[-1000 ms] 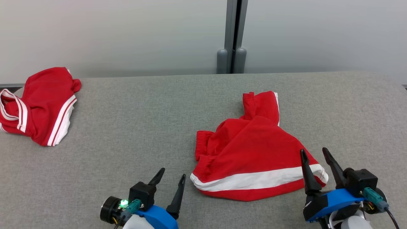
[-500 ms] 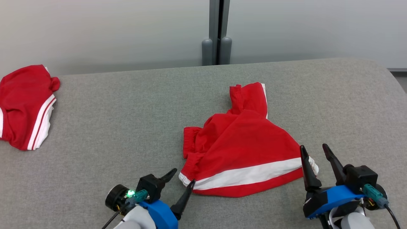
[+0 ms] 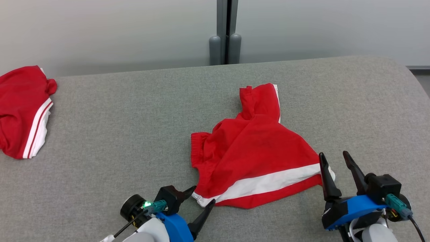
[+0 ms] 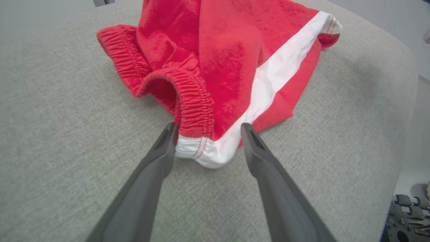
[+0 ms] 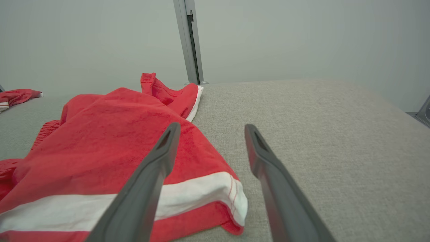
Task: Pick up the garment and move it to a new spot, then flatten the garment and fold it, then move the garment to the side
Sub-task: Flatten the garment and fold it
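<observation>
Grey table (image 3: 134, 117) is bearing a crumpled red garment (image 3: 255, 151) right of centre
A second garment (image 3: 23, 107) is lying far left; the left gripper (image 3: 203, 194), jaws spread, is straddling the near-left white corner, and the right gripper (image 3: 333, 154), also spread, is hovering by the right corner

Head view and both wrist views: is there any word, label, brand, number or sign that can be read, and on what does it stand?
None can be read.
The red shorts have a white stripe but no print or tag.
The second red garment, the grey table, the left gripper and the right gripper carry no writing.
</observation>
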